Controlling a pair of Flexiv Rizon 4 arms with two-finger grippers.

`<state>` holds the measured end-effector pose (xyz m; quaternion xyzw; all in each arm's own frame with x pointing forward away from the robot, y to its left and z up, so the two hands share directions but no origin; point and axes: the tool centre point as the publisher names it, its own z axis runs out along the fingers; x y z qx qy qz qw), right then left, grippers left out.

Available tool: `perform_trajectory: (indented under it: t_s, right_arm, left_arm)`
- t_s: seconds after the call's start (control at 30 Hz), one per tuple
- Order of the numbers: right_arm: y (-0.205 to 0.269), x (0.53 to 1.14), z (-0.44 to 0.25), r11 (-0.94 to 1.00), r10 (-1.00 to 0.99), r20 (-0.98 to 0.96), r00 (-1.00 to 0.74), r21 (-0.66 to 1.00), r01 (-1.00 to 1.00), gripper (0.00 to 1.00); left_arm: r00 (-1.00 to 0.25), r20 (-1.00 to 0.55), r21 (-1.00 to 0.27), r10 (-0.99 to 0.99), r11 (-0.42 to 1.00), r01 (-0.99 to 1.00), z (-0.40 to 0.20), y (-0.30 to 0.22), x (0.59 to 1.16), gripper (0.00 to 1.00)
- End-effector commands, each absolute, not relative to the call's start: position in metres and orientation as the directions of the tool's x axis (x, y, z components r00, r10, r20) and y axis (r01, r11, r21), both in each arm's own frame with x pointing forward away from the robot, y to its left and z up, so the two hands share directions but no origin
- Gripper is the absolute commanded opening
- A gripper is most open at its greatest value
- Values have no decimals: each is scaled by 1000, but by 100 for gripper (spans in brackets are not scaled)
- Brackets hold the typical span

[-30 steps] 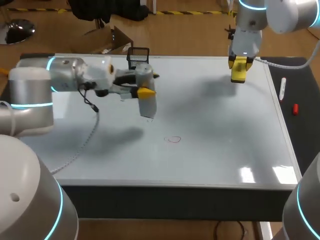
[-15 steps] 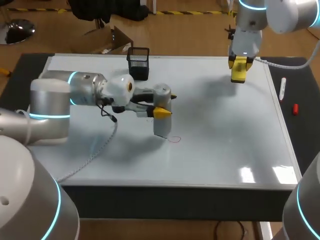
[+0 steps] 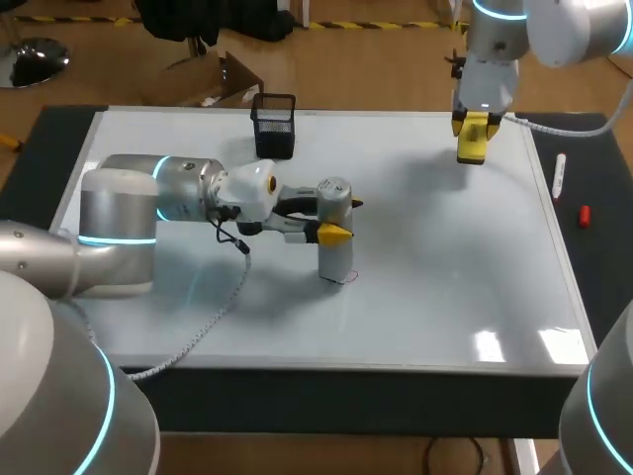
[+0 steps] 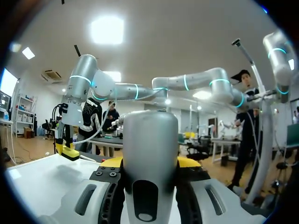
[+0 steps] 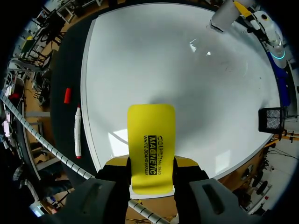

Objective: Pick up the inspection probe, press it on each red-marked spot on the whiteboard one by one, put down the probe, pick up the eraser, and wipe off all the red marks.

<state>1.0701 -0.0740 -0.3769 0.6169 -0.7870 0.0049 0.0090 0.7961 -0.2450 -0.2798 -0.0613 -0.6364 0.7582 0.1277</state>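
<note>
The left arm comes in from the left and reaches out over the middle of the whiteboard. Its left gripper is closed on the inspection probe, a grey cylinder, with the 2 yellow-tipped fingers clamping its sides. The left wrist view shows the same hold, the probe's barrel filling the gap between the fingers. The probe stands upright with its lower end down on the board, near the centre. A faint scrap of red mark shows right at the probe's foot; the rest, if there is any, is hidden under it.

At the far right corner the right arm hangs above the board. Its right gripper pinches the yellow eraser, which sticks out flat ahead of the 2 fingers, clear of the surface and well apart from the probe.

A black mesh pen holder sits at the far edge of the board, beyond the left gripper. On the dark mat to the right of the board lie a white marker and, just nearer, a small red cap.
</note>
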Motion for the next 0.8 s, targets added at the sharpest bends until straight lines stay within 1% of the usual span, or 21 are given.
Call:
perform_trajectory:
  t_s: [0.03,0.2,0.43,0.8]
  right_arm:
    - [-75,1070,-376,237,-971,22,-237,2,-972,0]
    - [-75,1070,-376,237,-971,22,-237,2,-972,0]
    - [-75,1070,-376,237,-971,22,-237,2,-972,0]
    - [-75,1070,-376,237,-971,22,-237,2,-972,0]
  left_arm:
    - [-958,71,-981,277,-157,-118,-287,-248,799,0]
    - [-958,68,-983,280,-146,-113,-291,-250,801,0]
    - [-962,47,-994,270,-81,-71,-296,-249,802,0]
    - [-963,58,-995,263,-69,-79,-301,-245,801,0]
